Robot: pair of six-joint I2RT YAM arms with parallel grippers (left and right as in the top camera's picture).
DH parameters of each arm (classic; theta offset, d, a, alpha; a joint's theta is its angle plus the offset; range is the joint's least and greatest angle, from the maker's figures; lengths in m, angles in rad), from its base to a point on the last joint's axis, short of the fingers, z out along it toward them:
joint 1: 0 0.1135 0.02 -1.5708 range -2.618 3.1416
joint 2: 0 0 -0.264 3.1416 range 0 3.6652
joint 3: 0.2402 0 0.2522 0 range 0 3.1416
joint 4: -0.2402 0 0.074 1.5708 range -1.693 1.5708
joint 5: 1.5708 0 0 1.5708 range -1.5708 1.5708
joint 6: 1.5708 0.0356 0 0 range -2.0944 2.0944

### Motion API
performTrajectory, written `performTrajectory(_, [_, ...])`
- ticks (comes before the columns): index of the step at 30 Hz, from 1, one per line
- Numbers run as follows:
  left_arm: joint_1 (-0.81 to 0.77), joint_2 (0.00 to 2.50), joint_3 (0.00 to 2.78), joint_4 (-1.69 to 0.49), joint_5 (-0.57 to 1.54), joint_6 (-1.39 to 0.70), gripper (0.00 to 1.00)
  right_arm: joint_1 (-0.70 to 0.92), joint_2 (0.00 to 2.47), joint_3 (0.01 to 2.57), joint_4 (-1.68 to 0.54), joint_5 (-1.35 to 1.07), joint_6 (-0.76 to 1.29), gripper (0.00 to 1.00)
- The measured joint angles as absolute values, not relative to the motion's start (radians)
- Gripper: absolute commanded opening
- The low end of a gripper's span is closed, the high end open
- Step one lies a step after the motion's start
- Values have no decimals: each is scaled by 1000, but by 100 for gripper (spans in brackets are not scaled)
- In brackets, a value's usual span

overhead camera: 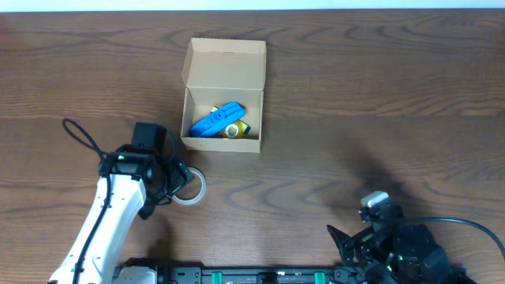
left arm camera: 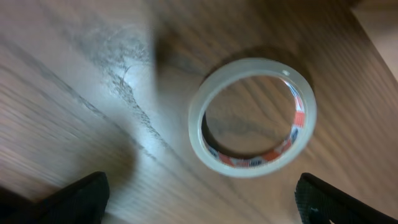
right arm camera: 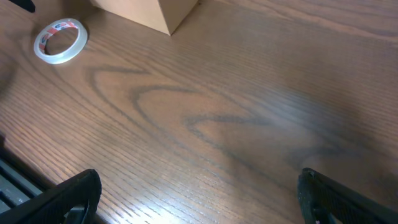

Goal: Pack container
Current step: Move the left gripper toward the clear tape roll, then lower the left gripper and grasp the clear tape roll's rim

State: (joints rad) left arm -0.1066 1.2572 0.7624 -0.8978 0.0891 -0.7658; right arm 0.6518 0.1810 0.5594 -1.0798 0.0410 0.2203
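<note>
One container (overhead camera: 221, 143) — open upward, flap rearward; long axis left-right.

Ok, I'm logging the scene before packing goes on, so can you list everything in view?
container: one, tan cardboard, lid open, far side of the table.
blue packet: one, blue, inside the container.
yellow items: count unclear, yellow, inside the container beside the packet.
tape roll: one, clear with red print, on the table.
table: one, brown wood.
left gripper: one, black fingers, open, by the tape roll.
right gripper: one, black fingers, open, above the table.
</note>
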Motion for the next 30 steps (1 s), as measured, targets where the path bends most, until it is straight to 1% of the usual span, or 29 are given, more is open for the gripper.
performTrajectory(4, [-107, 1272, 724, -847, 89, -888, 97, 652, 181, 559, -1080, 41, 220, 99])
performTrajectory(10, [-107, 1356, 692, -810, 89, -973, 100, 652, 181, 559, -1080, 41, 220, 99])
performTrajectory(11, [-107, 1373, 692, -803, 90, -978, 95, 652, 181, 559, -1080, 41, 220, 99])
performTrajectory(21, [-107, 1510, 696, -763, 97, -999, 83, 652, 181, 559, -1079, 41, 220, 99])
performTrajectory(24, [-107, 1515, 698, -754, 102, -1000, 73, 652, 181, 559, -1080, 41, 220, 99])
performTrajectory(26, [-107, 1519, 700, -747, 107, -1005, 64, 652, 181, 559, -1080, 41, 220, 99])
performTrajectory(28, [-107, 1522, 701, -736, 110, -1016, 52, 652, 181, 559, -1080, 41, 220, 99])
performTrajectory(30, [-107, 1525, 702, -727, 113, -1019, 41, 652, 181, 559, -1080, 41, 220, 99])
